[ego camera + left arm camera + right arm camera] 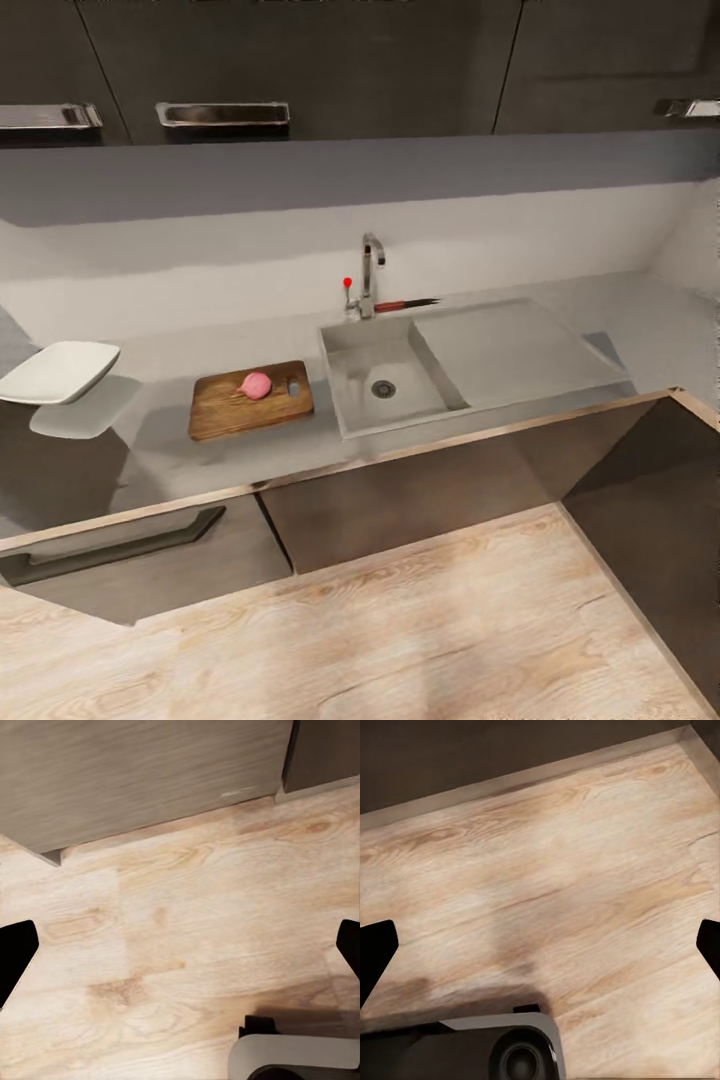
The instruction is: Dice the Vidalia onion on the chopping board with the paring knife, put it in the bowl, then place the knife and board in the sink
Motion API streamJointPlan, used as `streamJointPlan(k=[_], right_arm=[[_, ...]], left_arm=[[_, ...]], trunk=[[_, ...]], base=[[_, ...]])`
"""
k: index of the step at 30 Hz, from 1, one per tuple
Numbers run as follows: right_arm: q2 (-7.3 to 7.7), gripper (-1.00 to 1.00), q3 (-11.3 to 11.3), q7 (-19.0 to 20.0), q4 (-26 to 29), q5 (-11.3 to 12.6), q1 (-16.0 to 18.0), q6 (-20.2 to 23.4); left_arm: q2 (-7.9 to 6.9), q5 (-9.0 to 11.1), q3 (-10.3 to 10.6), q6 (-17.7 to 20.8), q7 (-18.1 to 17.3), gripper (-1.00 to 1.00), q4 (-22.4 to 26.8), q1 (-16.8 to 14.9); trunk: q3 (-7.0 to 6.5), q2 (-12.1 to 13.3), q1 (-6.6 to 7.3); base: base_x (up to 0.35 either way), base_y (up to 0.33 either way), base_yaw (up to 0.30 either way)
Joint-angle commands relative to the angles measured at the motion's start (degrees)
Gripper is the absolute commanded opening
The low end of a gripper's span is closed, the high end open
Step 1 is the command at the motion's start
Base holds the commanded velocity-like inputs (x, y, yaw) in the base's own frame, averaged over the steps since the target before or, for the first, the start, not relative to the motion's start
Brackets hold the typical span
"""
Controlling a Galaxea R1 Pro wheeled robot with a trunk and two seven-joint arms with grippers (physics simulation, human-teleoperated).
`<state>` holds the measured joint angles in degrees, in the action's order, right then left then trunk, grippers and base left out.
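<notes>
Pinkish-red Vidalia onion (pixel 257 385) (round, whole) on chopping board (pixel 250 401); left hand (pixel 180 952), right hand (pixel 540 952) both spread

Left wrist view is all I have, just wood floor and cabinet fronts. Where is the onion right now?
Observer: The onion lies on the chopping board, which sits on the countertop just left of the sink.
Operator: And the knife?
Observer: The knife lies behind the basin, beside the faucet, with its handle toward the faucet.
Operator: Is the right gripper holding anything?
Observer: No, the right gripper is open, with wood floor beyond it.
</notes>
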<state>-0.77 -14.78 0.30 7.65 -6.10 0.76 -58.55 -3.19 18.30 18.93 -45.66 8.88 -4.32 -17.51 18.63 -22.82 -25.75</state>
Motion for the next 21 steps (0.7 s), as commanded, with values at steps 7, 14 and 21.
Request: streamJointPlan(k=[7,14,21], right_arm=[[0.02,1.00,-0.64,-0.22,0.21,-0.48,0.03,-0.05],[0.25,1.00,-0.77,-9.31,26.37,2.41,0.19,34.62],[0.37,1.00,-0.77,-12.47,54.11,6.19,0.21,57.47]], left_arm=[[0.17,0.09,0.49,-0.17,0.26,1.00,-0.21,-0.07],[0.54,0.05,0.57,2.96,0.20,1.00,-0.23,-0.07],[0.57,0.07,0.58,5.67,0.09,1.00,-0.24,-0.07]], trunk=[[-0.03,-0.09,-0.03],[-0.04,-0.09,-0.03],[-0.04,-0.09,-0.03]], base=[[0.000,0.083,-0.057],[0.000,0.007,-0.004],[0.000,0.000,0.000]])
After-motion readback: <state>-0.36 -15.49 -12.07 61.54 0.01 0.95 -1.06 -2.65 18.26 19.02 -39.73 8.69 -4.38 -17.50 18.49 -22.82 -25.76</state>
